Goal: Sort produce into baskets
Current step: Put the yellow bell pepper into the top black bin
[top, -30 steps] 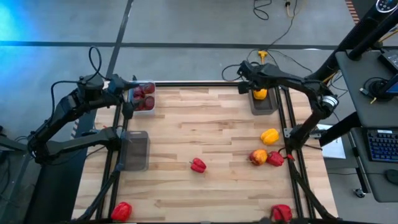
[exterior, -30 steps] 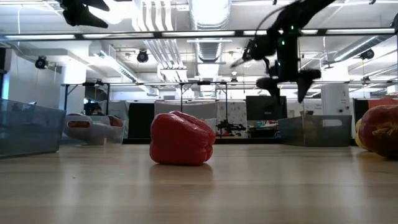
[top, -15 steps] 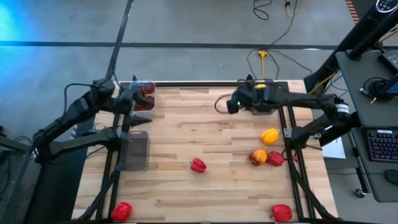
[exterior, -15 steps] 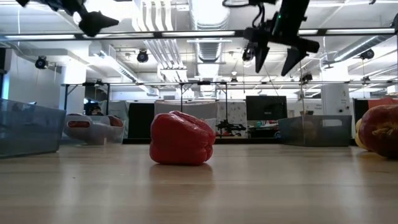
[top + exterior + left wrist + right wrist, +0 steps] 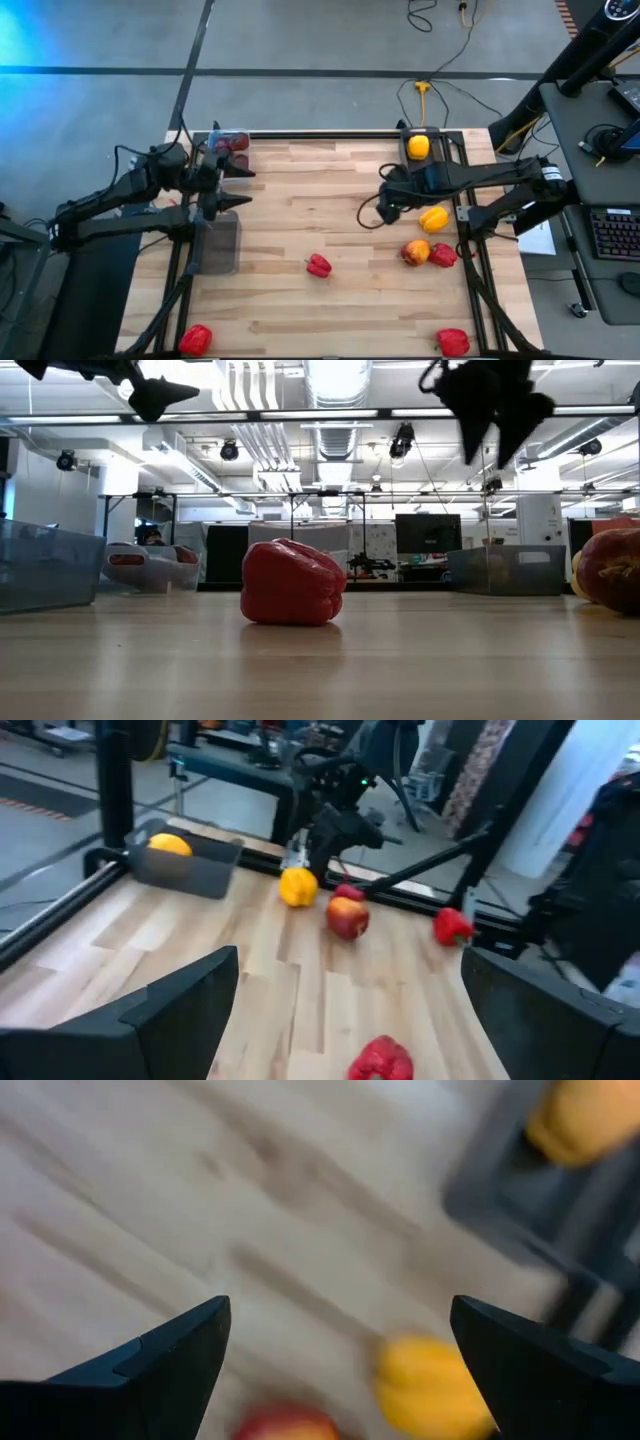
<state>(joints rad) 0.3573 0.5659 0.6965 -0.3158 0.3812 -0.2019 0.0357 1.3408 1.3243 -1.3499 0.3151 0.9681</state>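
Right pincer [image 5: 383, 208]: jaws apart, nothing held, up off the table; yellow pepper [image 5: 433, 218] just beside it, on the outer side.
Left pincer [image 5: 238, 187]: jaws apart, nothing held, hanging just past the empty basket [image 5: 232, 243].
Produce near right pincer: orange-red fruit [image 5: 414, 252] and a red pepper [image 5: 443, 255] touching each other, just on the near side of the yellow pepper.
Yellow basket [image 5: 420, 158]: ahead of the right pincer at the far edge, one yellow piece [image 5: 418, 147] inside.
Maroon basket [image 5: 236, 158]: just ahead of the left pincer, dark round pieces in it.
Loose reds: middle pepper [image 5: 318, 265], two at near corners [image 5: 195, 338] [image 5: 452, 342].
Risk 1: pepper is round and likely slick, so an off-centre pinch could squirt it into the touching pair.
Risk 2: coming down wide could catch the fruit on the near side too.
Risk 3: nudged pieces roll off the near table [image 5: 330, 190] edge.
Risk 4: orange-red piece could land in the wrong basket.
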